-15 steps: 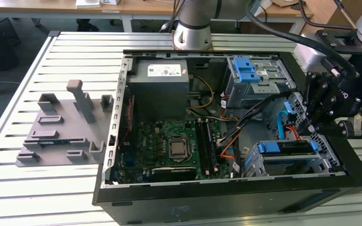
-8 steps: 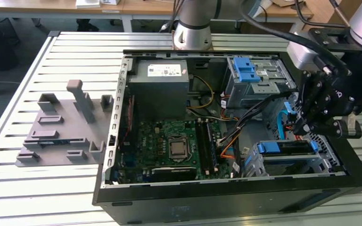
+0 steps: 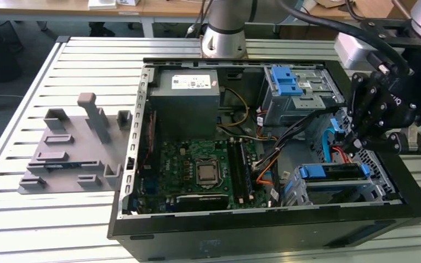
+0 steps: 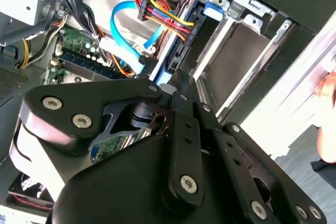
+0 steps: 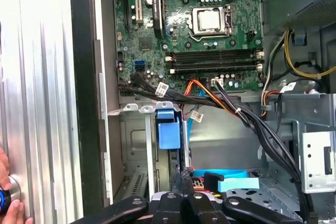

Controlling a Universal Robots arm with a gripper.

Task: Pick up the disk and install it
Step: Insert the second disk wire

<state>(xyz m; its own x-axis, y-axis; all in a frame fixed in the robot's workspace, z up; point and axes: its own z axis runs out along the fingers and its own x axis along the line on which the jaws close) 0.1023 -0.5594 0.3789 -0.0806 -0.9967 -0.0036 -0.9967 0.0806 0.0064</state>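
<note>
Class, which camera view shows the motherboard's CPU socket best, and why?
The first wrist view: the CPU socket faces the camera squarely, unobstructed, above the memory slots. The exterior view shows the same socket smaller, at an angle. In the second wrist view the gripper stands before a strip of motherboard.

I see my arm reaching in from the upper right of the exterior view, wrist bent downward; the black gripper (image 3: 353, 143) hangs at the right of that frame, fingers drawn together; a person's hand (image 5: 6, 195) sits at the first wrist view's lower left corner.
</note>
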